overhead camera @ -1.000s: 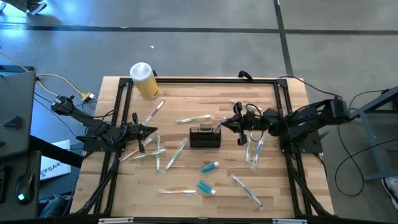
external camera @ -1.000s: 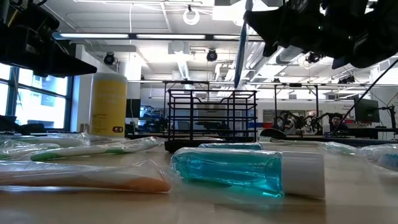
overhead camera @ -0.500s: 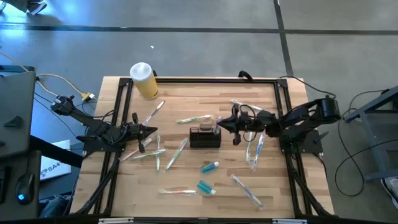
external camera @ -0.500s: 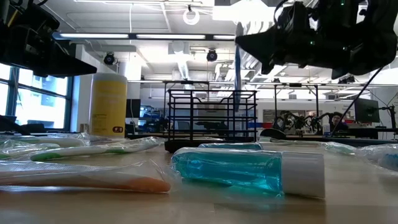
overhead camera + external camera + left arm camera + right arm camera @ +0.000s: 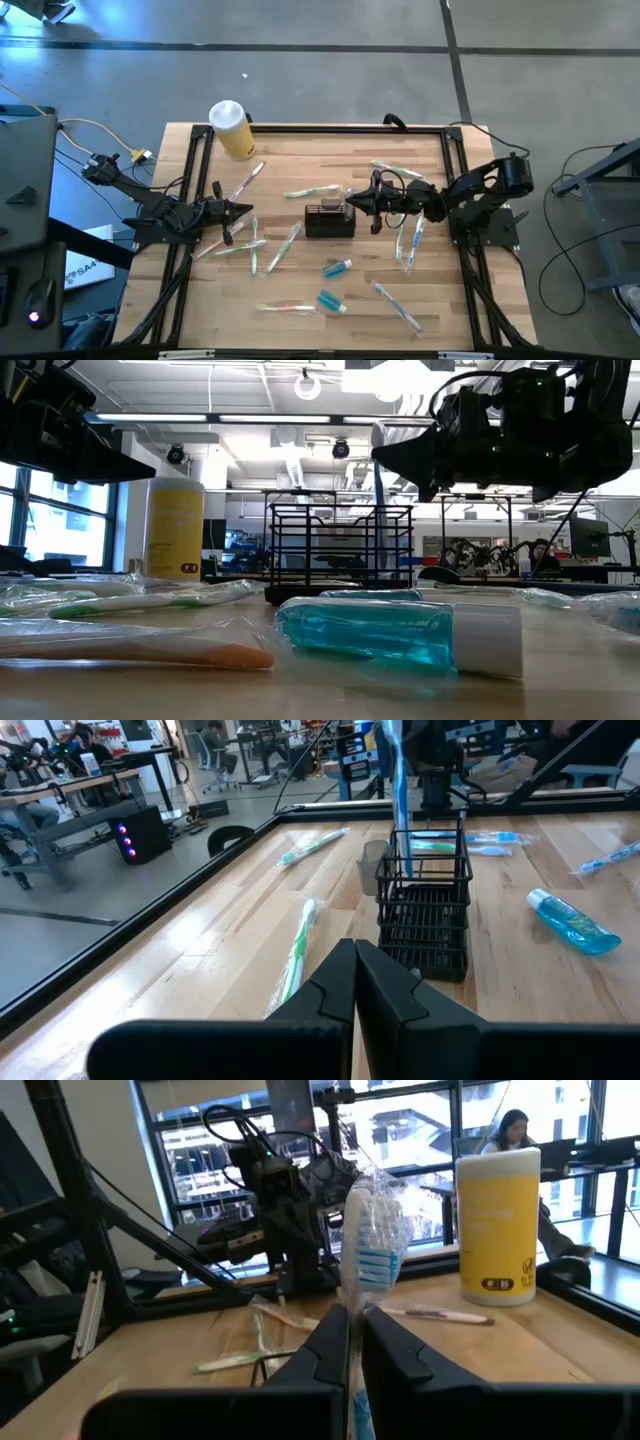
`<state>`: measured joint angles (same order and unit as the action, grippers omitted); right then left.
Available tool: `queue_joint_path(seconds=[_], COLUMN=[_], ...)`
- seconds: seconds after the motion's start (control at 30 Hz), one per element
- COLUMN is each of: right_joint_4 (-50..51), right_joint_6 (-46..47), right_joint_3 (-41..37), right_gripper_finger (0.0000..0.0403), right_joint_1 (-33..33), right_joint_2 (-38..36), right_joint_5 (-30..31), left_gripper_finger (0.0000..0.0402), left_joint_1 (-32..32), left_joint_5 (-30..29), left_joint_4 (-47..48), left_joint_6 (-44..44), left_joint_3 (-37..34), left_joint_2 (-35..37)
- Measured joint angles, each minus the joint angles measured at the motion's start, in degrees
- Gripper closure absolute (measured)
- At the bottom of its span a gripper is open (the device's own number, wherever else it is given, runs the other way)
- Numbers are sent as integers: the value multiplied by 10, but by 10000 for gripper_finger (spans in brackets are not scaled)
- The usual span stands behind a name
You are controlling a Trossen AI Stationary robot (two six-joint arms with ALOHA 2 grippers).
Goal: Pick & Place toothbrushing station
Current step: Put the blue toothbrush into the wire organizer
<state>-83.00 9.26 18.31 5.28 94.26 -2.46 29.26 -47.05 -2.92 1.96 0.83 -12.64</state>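
Centrally on the butcher-block wooden table (image 5: 300,160) stands the small black slatted wire caddy (image 5: 329,220), directly beneath the right gripper (image 5: 352,203), whose jaws clamp a clear-wrapped blue-bristled toothbrush (image 5: 368,1260) upright above it. Well apart, the left gripper (image 5: 243,211) rests, jaws together.

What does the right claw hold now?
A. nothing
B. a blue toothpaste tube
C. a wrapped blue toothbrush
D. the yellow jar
C: the right claw is shut on a wrapped blue toothbrush, upright, its lower end at the black caddy.
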Motion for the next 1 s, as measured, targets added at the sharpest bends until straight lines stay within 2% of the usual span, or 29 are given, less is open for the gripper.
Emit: queue_joint_path(seconds=[1.0], right_joint_4=[24], right_joint_6=[17], right_joint_3=[1], right_gripper_finger=[396], right_joint_1=[1], right_joint_2=[0], right_joint_5=[-22], left_gripper_finger=[401], left_joint_1=[0], left_joint_5=[0], left_joint_4=[0], left_joint_6=[-1], left_joint_3=[0], left_joint_2=[0])
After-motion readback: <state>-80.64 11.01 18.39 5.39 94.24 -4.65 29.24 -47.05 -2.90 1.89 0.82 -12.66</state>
